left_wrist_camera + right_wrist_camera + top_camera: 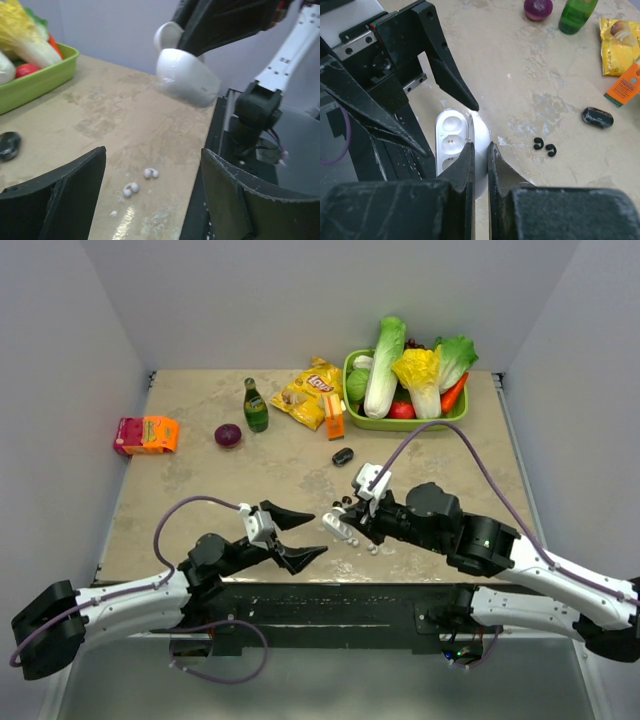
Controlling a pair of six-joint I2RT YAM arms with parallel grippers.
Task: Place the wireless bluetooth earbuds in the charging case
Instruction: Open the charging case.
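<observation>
My right gripper (480, 146) is shut on the white charging case (451, 135), gripping its domed lid; the case is open, its empty sockets facing up, and held above the table (340, 527). Two white earbuds (150, 173) (131, 189) lie on the table near the front edge, below and between my open left gripper's (152, 152) fingers. The case also hangs above them in the left wrist view (185, 77). Two black earbuds (544, 146) lie together on the table beyond the case. My left gripper (318, 533) is just left of the case and empty.
A small black case (343, 455) lies behind the black earbuds. A green basket (405, 423) of vegetables stands back right. A chips bag (312, 390), orange box (333, 416), green bottle (255, 405), purple onion (228, 435) and pink-orange packet (146, 435) lie along the back.
</observation>
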